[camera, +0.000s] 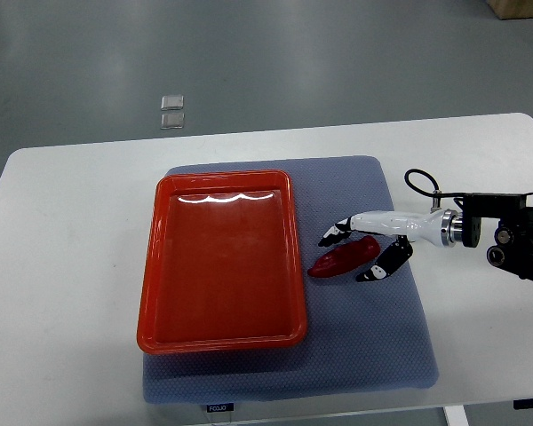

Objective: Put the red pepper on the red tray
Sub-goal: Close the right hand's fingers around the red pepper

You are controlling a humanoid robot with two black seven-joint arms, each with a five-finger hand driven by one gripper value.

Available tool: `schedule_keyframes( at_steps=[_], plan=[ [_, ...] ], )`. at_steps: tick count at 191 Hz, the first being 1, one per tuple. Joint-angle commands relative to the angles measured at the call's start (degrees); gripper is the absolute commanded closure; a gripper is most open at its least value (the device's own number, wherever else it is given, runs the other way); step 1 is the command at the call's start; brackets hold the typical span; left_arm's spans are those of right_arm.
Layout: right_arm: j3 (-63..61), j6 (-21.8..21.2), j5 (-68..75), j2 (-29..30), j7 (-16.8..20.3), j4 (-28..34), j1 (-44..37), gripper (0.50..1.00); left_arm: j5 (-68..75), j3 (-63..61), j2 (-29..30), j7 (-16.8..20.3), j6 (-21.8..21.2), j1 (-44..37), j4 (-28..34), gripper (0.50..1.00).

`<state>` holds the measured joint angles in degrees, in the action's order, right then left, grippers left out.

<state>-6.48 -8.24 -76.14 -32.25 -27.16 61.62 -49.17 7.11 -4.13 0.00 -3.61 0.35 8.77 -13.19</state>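
A red pepper lies on the blue-grey mat, just right of the red tray. The tray is rectangular, glossy and holds nothing. My right hand comes in from the right edge, white with black fingertips. Its fingers reach over the pepper's far side and its thumb sits on the near side, so the hand straddles the pepper's right end. The fingers look spread and not closed around it. My left hand does not show.
The mat lies on a white table with a rounded far edge. The right arm's black wrist housing and a looped cable sit over the table's right side. Two small clear squares lie on the grey floor beyond.
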Motion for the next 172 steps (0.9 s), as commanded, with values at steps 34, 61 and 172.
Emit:
schedule_keyframes(
  at_steps=[34,61,172],
  plan=[
    [1.7,3.3,-2.0,1.1,-1.4,-1.5,0.9,0.857,0.0,0.0,0.0,0.0,0.0,-0.1,0.0,0.500],
    [2.5,4.7,-2.0,1.1,-1.5,-1.5,0.8,1.000,0.0,0.0,0.0,0.0,0.0,-0.1,0.0,0.500],
    [1.6,4.5,-0.8,-1.4,-1.5,-1.1,-5.6,1.000,0.0,0.0,0.0,-0.1,0.1,-0.1,0.0,0.500]
  ],
)
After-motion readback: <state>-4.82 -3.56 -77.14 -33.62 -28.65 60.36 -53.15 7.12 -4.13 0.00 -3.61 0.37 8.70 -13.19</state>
